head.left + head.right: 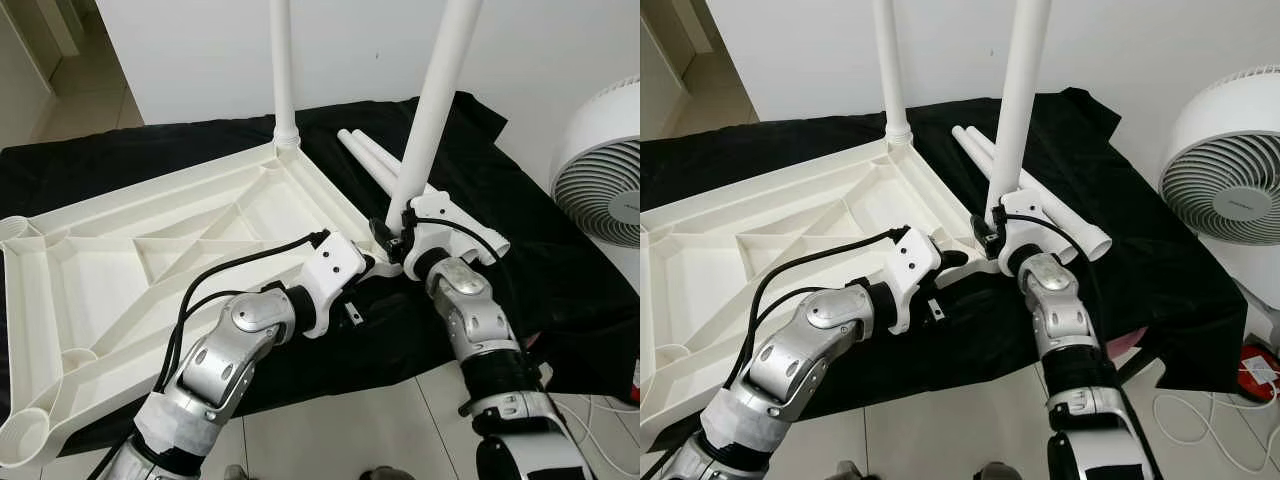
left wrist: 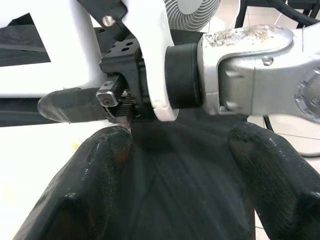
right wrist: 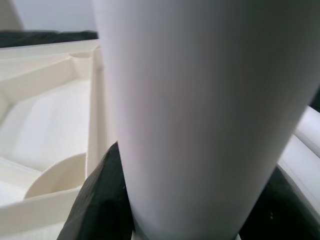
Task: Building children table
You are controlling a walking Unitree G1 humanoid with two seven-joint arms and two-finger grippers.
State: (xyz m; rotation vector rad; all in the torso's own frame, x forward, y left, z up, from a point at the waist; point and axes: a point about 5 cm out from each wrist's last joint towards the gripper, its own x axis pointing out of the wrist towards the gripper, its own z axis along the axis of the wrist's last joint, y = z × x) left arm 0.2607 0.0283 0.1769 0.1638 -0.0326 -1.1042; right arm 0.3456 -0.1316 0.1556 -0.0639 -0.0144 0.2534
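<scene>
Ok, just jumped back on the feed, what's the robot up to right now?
It is putting legs on a white children's table top that lies upside down on a black cloth. One leg already stands in the far corner socket. The right gripper is shut on a second leg, holding it tilted at the near right corner. The left gripper is open beside that corner, holding nothing. Two spare legs lie on the cloth, and a white fan stands to the right.
</scene>
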